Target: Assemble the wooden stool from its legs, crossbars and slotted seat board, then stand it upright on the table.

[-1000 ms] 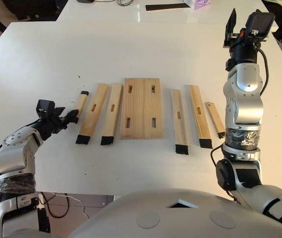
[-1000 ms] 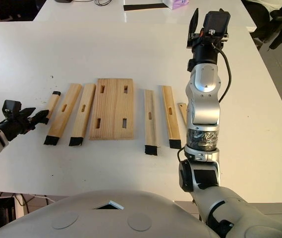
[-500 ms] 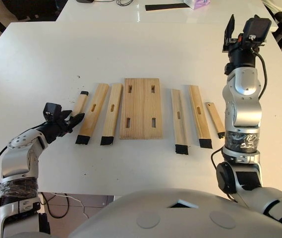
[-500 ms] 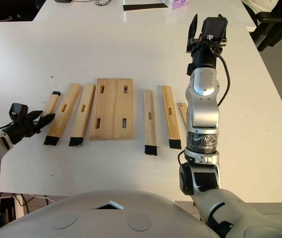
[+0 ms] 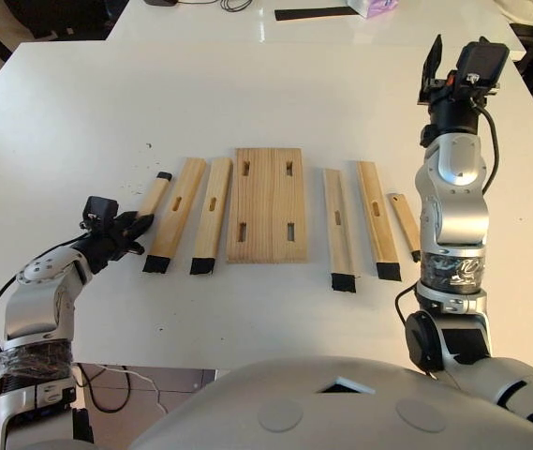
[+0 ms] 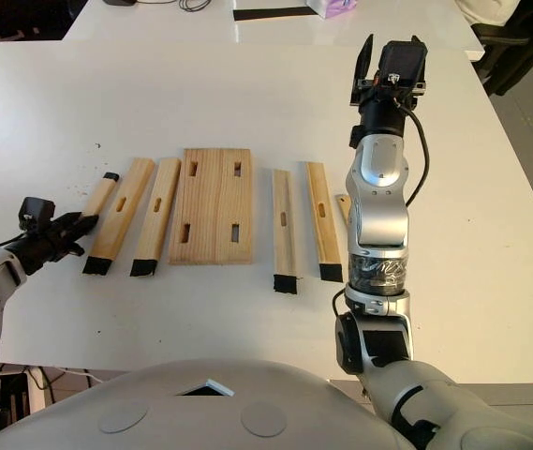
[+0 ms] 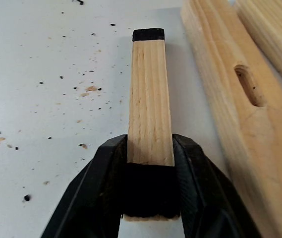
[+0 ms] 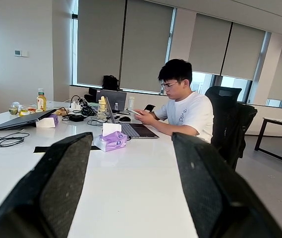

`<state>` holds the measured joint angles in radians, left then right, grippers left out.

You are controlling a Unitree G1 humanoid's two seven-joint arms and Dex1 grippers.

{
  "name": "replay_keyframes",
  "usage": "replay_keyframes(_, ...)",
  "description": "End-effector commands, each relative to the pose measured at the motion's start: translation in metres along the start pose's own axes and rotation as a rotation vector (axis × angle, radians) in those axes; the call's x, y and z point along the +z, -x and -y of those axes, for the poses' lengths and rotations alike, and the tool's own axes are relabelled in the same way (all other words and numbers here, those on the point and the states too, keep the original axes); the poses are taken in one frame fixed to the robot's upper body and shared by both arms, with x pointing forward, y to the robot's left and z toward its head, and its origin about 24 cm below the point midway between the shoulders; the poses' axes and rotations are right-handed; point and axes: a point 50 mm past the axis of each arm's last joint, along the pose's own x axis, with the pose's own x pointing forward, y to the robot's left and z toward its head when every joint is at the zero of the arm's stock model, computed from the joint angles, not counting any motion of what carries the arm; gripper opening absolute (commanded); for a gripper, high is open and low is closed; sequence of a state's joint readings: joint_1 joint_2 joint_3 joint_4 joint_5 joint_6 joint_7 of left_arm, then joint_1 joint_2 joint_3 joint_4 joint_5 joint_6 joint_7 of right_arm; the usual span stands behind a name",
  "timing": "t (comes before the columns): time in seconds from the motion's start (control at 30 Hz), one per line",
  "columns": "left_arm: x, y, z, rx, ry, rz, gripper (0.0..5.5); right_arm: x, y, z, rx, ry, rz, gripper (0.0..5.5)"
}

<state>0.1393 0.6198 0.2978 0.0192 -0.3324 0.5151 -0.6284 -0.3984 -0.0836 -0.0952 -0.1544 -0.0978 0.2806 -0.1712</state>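
Nearest me, my left gripper (image 7: 149, 148) sits low at the near left of the white table (image 5: 79, 112). Its two black fingers (image 7: 108, 163) flank the near end of a short crossbar (image 7: 150, 94) and appear to press on both sides, so I read it as clamped on that piece. The crossbar lies flat with its black-capped end pointing away from me, and wood crumbs (image 7: 88, 89) are scattered beside it.

The other parts lie flat in one row across the table's middle, apart from each other. From left to right:
- outer left leg (image 5: 176, 214)
- inner left leg (image 5: 212, 214)
- slotted seat board (image 5: 268, 203)
- inner right leg (image 5: 338, 228)
- outer right leg (image 5: 377, 217)
- second short crossbar (image 5: 403, 220), partly behind my right arm

Each leg has its black tip at the near end.

Farthest off, my right gripper (image 8: 131, 144) is raised high above the table's far right, its fingers spread wide around nothing.
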Motion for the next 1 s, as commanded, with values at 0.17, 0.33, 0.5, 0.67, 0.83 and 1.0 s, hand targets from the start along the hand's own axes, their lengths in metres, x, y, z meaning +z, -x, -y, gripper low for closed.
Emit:
replay_keyframes(0.17,-0.019,0.007,0.024,0.008,0.083,0.0,1.31,-0.002,0.007,0.008,0.07,0.033,-0.045,2.93)
replay_keyframes(0.33,0.021,0.015,0.031,0.059,0.166,0.221,1.31,0.002,-0.001,0.011,0.131,0.025,-0.062,2.93)
replay_keyframes(0.5,0.092,0.016,0.051,-0.081,0.252,0.521,1.31,0.001,-0.011,-0.003,0.309,-0.33,-0.208,2.93)
replay_keyframes(0.67,0.169,0.022,0.075,-0.391,0.315,0.833,1.31,0.017,-0.026,-0.014,0.6,-0.589,-0.284,2.93)
replay_keyframes(0.83,0.211,0.032,0.106,-0.801,0.25,0.94,1.31,0.06,-0.033,-0.026,0.971,-0.748,-0.203,2.93)
replay_keyframes(1.0,0.215,0.044,0.124,-1.028,0.141,0.912,1.31,0.105,-0.018,-0.009,1.355,-0.886,-0.036,2.93)
